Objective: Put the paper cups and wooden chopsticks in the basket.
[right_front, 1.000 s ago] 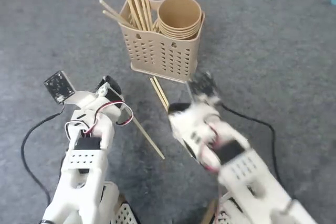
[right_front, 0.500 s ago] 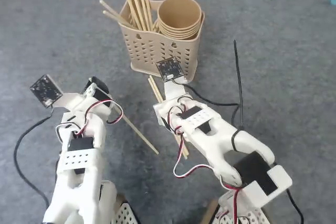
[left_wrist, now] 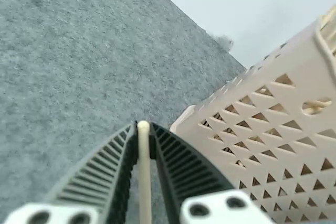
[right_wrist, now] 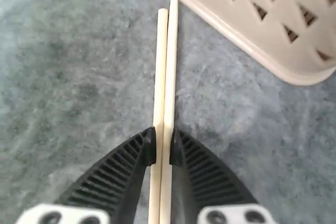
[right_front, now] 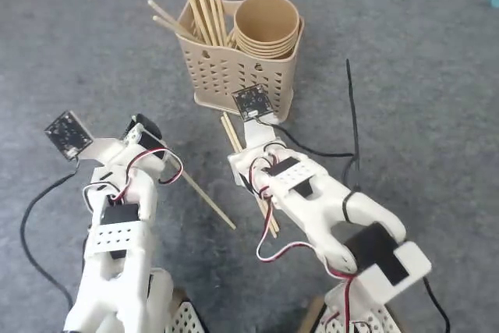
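The beige slotted basket (right_front: pixel 234 76) stands at the back of the grey carpet. It holds a stack of paper cups (right_front: pixel 267 25) and several wooden chopsticks (right_front: pixel 201 5). My left gripper (left_wrist: pixel 142 129) is shut on one chopstick (left_wrist: pixel 142 171), whose long end trails back over the carpet (right_front: pixel 207 200). In the high view the left gripper (right_front: pixel 148 132) sits left of the basket. My right gripper (right_wrist: pixel 163 142) is shut on a pair of chopsticks (right_wrist: pixel 165 66) lying side by side just in front of the basket (right_wrist: pixel 252 30). The pair (right_front: pixel 228 126) runs under the right gripper (right_front: pixel 240 150).
A black cable (right_front: pixel 351 115) lies on the carpet right of the right arm. Open carpet spreads to the left and right of the basket. The basket wall (left_wrist: pixel 262 145) stands close ahead of the left gripper.
The right arm swung in and lowered its gripper onto the chopstick pair. The left arm drew slightly left and back with its chopstick. In the last half second hardly anything moved.
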Robot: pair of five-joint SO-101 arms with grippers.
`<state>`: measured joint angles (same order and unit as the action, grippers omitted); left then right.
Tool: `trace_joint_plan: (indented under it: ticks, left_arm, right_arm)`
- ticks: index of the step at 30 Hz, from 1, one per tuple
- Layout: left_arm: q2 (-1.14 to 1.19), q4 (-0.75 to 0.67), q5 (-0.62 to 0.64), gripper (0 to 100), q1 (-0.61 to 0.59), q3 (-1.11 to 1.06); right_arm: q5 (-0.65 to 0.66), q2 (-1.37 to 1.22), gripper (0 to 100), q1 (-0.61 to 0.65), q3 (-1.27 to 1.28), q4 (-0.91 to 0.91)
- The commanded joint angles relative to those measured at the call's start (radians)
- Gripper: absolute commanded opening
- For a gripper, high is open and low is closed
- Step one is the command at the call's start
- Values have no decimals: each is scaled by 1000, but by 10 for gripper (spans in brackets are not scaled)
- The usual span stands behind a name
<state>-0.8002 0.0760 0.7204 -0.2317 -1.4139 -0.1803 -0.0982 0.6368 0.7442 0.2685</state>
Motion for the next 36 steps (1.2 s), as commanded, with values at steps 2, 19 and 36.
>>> trace_joint_plan:
  ticks: [2,19,36]
  left_arm:
    - [-35,-28,-3,12,-6,33]
    - [170,-34,-6,12,15,127]
    - [311,-31,-8,12,12,213]
  right_arm:
    - [8,-54,93,-13,-130,51]
    - [6,-31,13,-8,-186,231]
    - [14,995,8,-16,163,157]
